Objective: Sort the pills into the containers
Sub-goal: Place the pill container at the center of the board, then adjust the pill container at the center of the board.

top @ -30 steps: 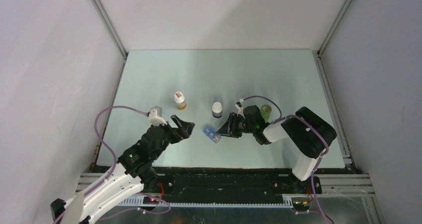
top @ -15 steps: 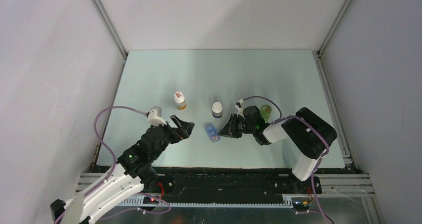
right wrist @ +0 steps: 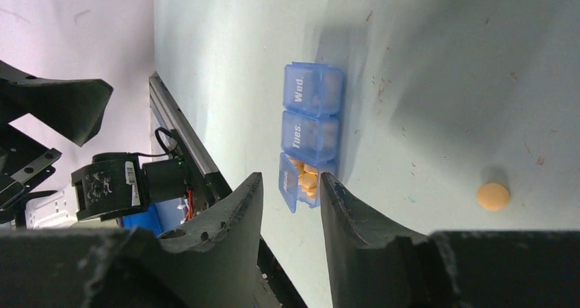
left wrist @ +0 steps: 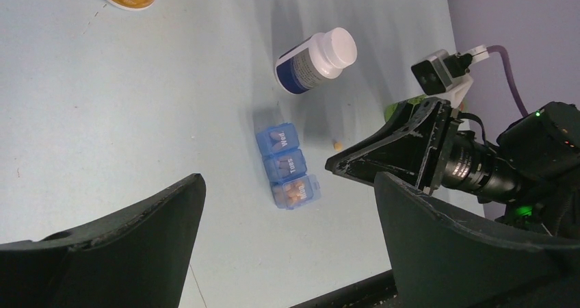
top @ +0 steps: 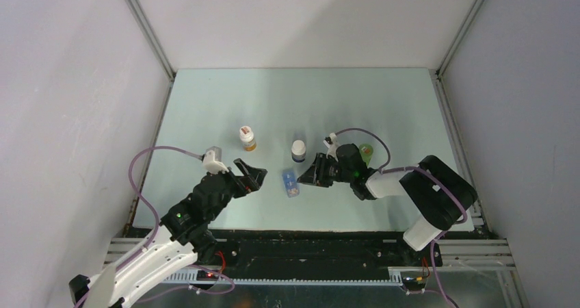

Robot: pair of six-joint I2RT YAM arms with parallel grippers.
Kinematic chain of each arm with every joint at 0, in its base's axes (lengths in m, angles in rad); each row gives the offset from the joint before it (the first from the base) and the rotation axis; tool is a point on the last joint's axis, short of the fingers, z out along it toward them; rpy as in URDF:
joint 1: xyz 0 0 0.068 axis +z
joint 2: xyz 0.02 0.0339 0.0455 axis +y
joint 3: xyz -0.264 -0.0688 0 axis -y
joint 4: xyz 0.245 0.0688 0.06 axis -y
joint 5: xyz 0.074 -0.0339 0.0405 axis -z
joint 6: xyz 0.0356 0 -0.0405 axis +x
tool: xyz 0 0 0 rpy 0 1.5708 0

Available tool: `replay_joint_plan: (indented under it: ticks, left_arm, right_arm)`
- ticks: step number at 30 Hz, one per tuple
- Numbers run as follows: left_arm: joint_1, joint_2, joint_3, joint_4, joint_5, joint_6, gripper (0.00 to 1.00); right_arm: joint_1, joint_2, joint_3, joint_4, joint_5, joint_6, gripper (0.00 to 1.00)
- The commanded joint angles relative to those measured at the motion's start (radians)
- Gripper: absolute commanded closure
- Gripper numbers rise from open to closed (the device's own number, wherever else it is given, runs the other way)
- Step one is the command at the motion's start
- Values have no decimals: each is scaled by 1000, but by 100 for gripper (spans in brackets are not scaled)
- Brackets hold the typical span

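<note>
3 square compartments in a row make up the blue pill box (left wrist: 287, 165), which lies flat on the pale green table (top: 383, 103) between the 2 grippers. 2 lids read Wed and Tues. The end compartment nearest the arm bases holds several orange pills (right wrist: 306, 180). 1 loose pill (left wrist: 337, 144) lies on the table just beside the box, apart from it, on the side toward the right gripper (top: 303, 179). That gripper hangs low with its tip close to the box and not touching it; its jaws stand a narrow gap apart with nothing between them. The left gripper (top: 256, 179) is spread wide and empty, well short of the box. Beyond the box stands a white-capped bottle (left wrist: 314, 61), with an orange bottle (top: 247, 138) farther left and a green bottle (top: 366, 152) behind the right arm.
</note>
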Motion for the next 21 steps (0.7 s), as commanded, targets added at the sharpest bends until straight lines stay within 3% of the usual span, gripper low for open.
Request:
replay_joint_plan:
  ticks: [1,10,21]
  left_arm:
    - [6,-8,39,2,-27,30,1]
    - [6,6,25,15,1,32,1]
    - [4,202,-91,297,223,-32,24]
  right_arm:
    - [5,-41,-1,-4,7,-21,59]
    - [41,-58,17,-104,66,-85,57]
    - [82,-19,59,-157,116,-123,69]
